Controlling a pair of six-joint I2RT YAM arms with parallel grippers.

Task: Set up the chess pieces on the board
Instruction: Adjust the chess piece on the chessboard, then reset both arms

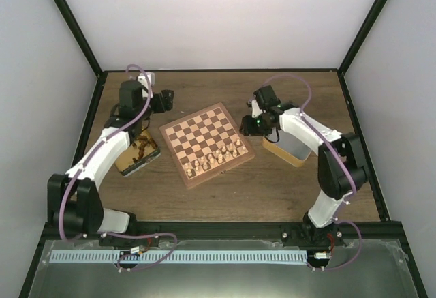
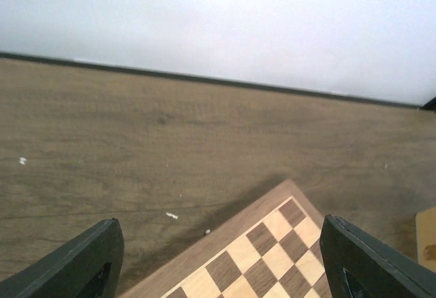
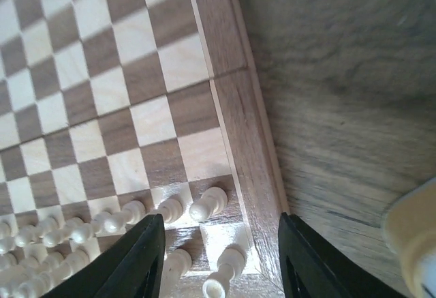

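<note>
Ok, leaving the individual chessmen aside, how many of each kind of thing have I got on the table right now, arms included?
Chessboard: 1
Boxes: 2, the left box and the right box, one on either side of the board
Robot arms: 2, the left arm and the right arm
Total: 5
</note>
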